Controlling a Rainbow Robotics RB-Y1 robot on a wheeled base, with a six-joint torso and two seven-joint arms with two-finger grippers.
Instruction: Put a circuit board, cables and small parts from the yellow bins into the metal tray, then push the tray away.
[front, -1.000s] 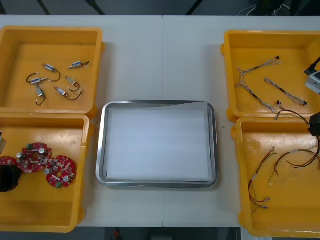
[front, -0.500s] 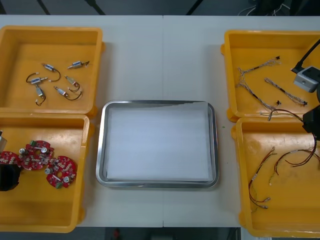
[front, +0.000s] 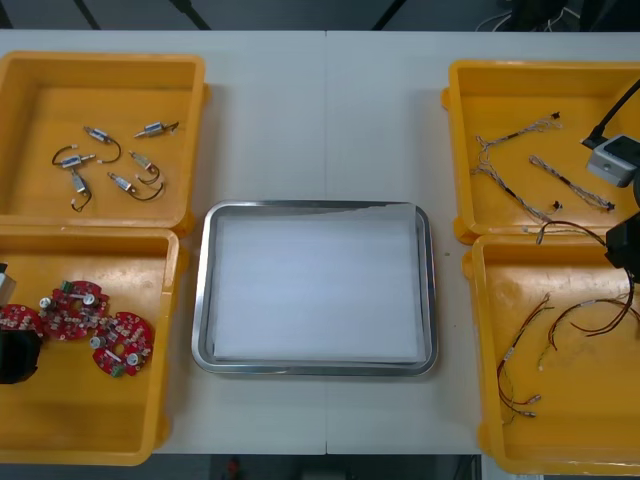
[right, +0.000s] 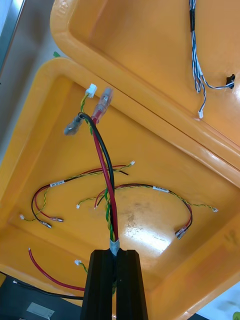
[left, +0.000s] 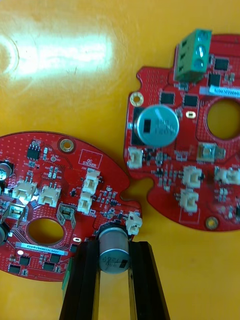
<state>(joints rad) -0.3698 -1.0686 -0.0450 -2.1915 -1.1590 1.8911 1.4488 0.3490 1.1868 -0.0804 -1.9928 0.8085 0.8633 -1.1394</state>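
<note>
In the near left yellow bin (front: 90, 420), my left gripper (front: 15, 355) is shut on a round red circuit board (left: 55, 215). Its fingers (left: 145, 280) clamp the board's silver capacitor (left: 114, 252), and a second board (left: 190, 160) lies just beyond. My right gripper (front: 622, 248) is over the near right bin (front: 590, 430), shut on a cable bundle (right: 104, 165) of red, black and green-yellow strands. The bundle is raised, its plugs (right: 102, 102) over the bin's far wall. The metal tray (front: 315, 368), white inside, sits between the bins with nothing in it.
The far left bin (front: 30, 90) holds several small metal parts (front: 110, 160). Twisted blue and white cables (front: 540, 170) lie in the far right bin (front: 470, 100). More red and yellow cables (front: 545, 335) lie loose on the near right bin's floor. Three boards (front: 75, 310) sit clustered by the left gripper.
The right gripper has risen and shifted left with the cable bundle, whose free end swung left over the bin wall. The circuit boards by the left gripper have shifted slightly toward the far side.
</note>
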